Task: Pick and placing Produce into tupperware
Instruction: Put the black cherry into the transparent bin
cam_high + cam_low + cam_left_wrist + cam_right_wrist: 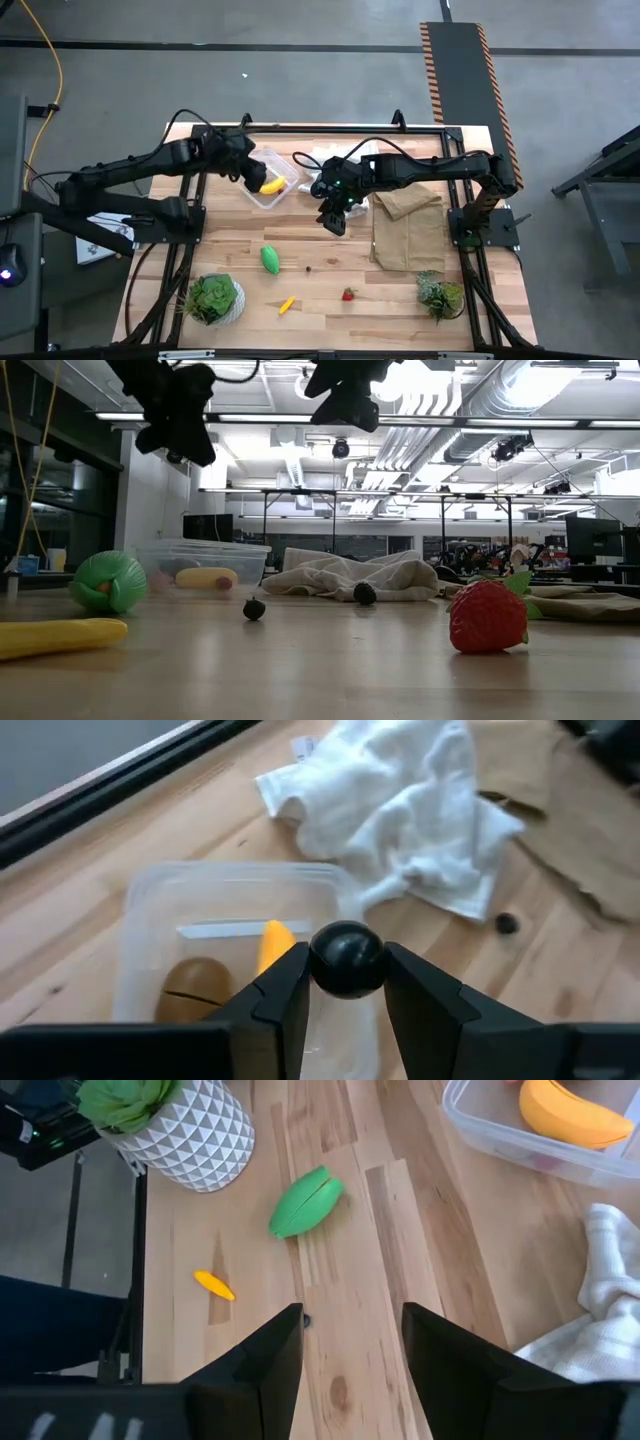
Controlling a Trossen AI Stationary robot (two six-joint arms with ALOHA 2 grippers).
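Yellow piece (55, 637): nearest, lying on the desk (330, 270), well apart from the tupperware (225, 895).
Left gripper (346, 982): above tupperware, grasping a dark berry (347, 958).
Right gripper (350, 1342): released, beside tupperware.

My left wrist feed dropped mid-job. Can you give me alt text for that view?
The left gripper holds a small dark ball between its fingers, right above the clear plastic container. Inside the container lie a yellow piece and a brown piece. A crumpled white cloth lies on the wooden table beyond.
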